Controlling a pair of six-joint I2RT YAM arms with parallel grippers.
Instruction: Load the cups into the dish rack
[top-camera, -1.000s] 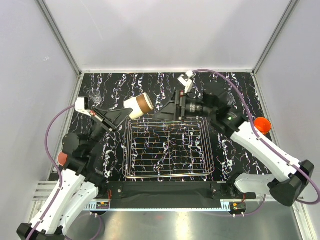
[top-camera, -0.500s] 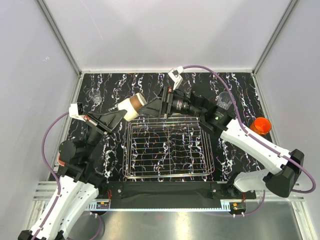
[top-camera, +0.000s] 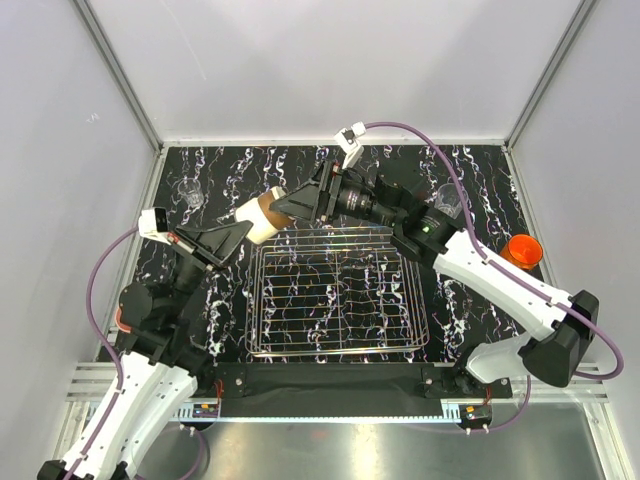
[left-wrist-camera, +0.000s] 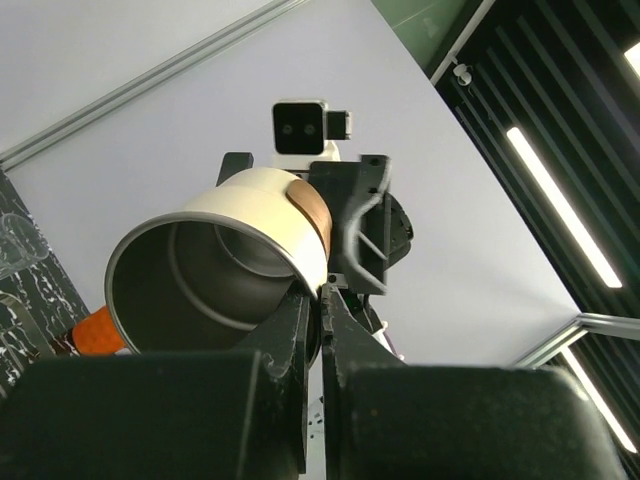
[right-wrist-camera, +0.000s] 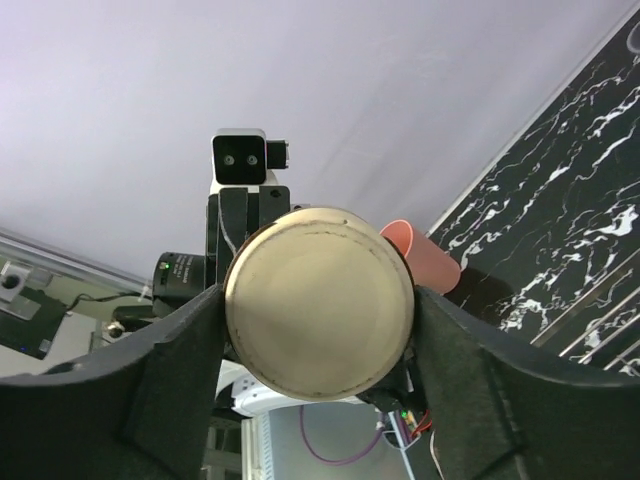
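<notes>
Here we are, both arms up at the far left corner of the dish rack (top-camera: 250, 300), and the cream cup (top-camera: 262, 212) with its brown band is hanging in the air between them, tipped on its side above the black marbled worktop (top-camera: 460, 170). The left claw (top-camera: 243, 232) has it by the lip, fingers pressed together on the rim wall, one inside the mouth and one outside. You can see straight into the dark interior from that wrist! The right claw (top-camera: 278, 205) meets it from the other end, spread wide around the base, a finger lying against each side of the pale round bottom. The rack itself sits bare in the middle of the worktop. Off to the right stands the orange cup (top-camera: 522, 249), with a clear glass (top-camera: 450, 203) beyond the right arm and another glass (top-camera: 190, 195) at far left.
</notes>
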